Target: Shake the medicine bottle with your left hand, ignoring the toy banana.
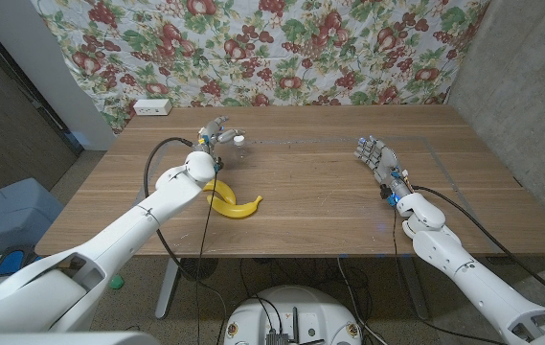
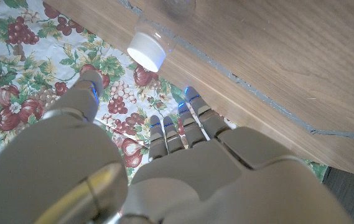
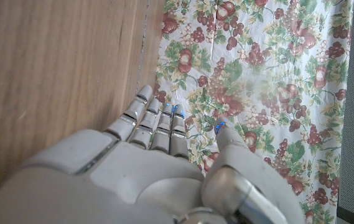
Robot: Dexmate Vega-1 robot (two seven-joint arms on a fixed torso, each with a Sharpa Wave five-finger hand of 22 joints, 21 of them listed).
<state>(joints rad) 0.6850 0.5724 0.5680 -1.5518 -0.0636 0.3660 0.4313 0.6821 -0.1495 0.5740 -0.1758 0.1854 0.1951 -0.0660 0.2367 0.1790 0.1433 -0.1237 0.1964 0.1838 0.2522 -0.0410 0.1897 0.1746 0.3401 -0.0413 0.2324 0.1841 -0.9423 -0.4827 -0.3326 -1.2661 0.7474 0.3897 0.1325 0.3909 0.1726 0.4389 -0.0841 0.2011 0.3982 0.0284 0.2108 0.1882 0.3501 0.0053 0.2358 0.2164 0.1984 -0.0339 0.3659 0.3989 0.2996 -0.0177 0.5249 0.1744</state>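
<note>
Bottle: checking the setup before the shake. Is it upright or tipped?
Upright: the bottle stands on the table, white cap on top.

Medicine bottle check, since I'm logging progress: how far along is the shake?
Done: the left hand has reached the small clear white-capped medicine bottle. In hand: its fingers are apart, nothing gripped. Left: grasp, lift, shake. The yellow toy banana lies untouched; the right hand waits open.
</note>
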